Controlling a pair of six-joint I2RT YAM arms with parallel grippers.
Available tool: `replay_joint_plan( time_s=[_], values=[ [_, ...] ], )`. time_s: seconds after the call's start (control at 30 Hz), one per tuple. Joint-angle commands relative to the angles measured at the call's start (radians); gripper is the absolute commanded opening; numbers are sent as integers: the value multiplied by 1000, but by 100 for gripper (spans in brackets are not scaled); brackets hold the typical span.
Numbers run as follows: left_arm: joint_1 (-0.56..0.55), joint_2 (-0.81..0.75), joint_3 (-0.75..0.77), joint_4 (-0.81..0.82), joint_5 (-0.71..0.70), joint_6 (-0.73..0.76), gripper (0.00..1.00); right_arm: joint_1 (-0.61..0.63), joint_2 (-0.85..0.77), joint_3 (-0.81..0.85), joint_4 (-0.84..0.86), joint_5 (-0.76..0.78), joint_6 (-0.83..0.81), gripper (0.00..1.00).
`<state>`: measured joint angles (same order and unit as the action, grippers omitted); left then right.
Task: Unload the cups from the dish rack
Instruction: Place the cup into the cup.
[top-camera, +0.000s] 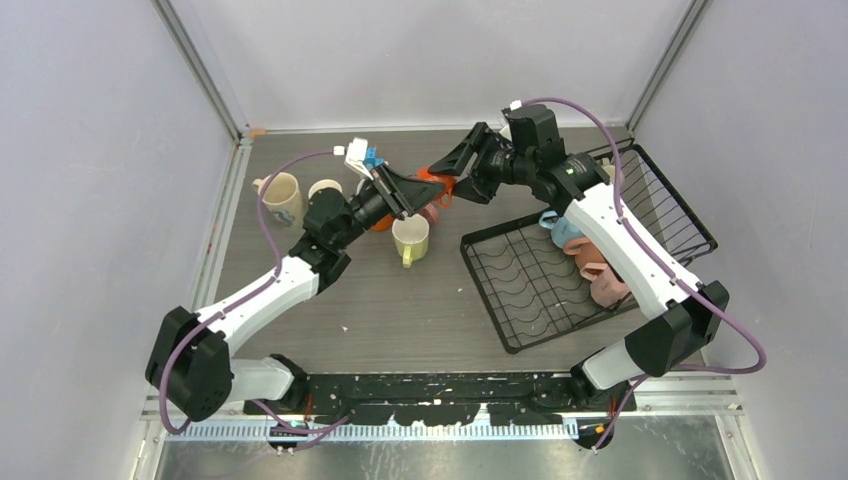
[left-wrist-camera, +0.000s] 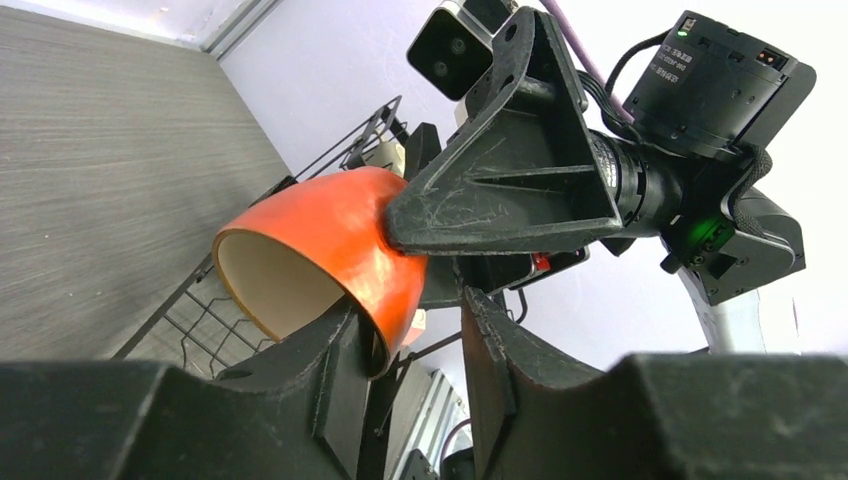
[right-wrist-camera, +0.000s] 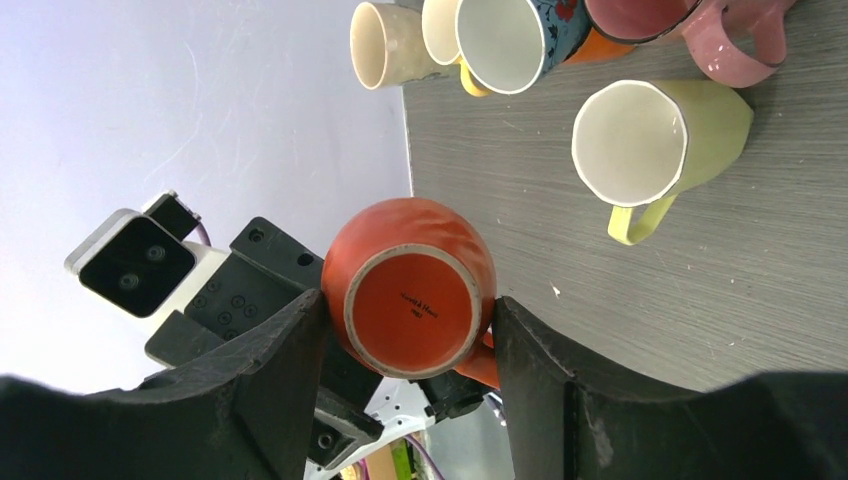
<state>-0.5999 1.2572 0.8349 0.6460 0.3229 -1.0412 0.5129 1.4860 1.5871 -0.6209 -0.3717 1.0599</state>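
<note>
Nearest the arm bases, on the right of the table (top-camera: 400, 310), sits the dish rack (top-camera: 520, 290); its near grid is bare, and along its right side, partly hidden under the right arm, lie a blue cup (top-camera: 562, 232) and two pink cups (top-camera: 600, 275) just beside each other; left of the rack and apart from it, a lime mug (top-camera: 410, 240) stands upright on the tabletop, mouth up; above and just beyond it the two arms meet over the middle of the table, outside the rack, around an orange mug (right-wrist-camera: 415, 290) held off the surface on its side; the right gripper (right-wrist-camera: 408, 312) is clamped on this mug, one finger pressed to each flank of its rounded body, the base facing that wrist camera; the left gripper (left-wrist-camera: 410, 318) faces the mug's open mouth with its fingers apart, one across the opening and one outside, the rim dipping into the gap between them, not visibly squeezed; beyond, on the table, a cluster of mugs stands close together: a pink mug (right-wrist-camera: 720, 30), a dark patterned mug (right-wrist-camera: 510, 40) and paler ones beside them; further left a cream mug (top-camera: 283, 198) stands upright near the table's left edge.
</note>
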Motion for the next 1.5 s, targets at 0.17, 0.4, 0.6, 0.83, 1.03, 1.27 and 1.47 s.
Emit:
replay_joint_plan(
  time_s=[0.17, 0.4, 0.6, 0.83, 1.03, 1.27, 1.47],
  values=[
    [-4, 39, 66, 86, 48, -23, 18, -1, -44, -38, 121, -64, 42, 31],
    [-4, 23, 74, 20, 38, 0, 0, -1, -62, -52, 104, -19, 9, 71],
    [-4, -15, 91, -91, 22, 61, 0, -1, -87, -4, -7, 103, -81, 100],
    [-4, -77, 111, -301, -24, 160, 0, -2, -147, 54, -156, 313, -176, 100],
    [-6, -62, 228, -627, -83, 297, 0, -3, -205, 79, -233, 486, -235, 100],
    [-6, 80, 449, -926, -170, 435, 0, -3, -265, 68, -269, 575, -266, 100],
    [-5, 277, 656, -1116, -255, 516, 0, -3, -315, 66, -302, 623, -283, 100]
  ],
)
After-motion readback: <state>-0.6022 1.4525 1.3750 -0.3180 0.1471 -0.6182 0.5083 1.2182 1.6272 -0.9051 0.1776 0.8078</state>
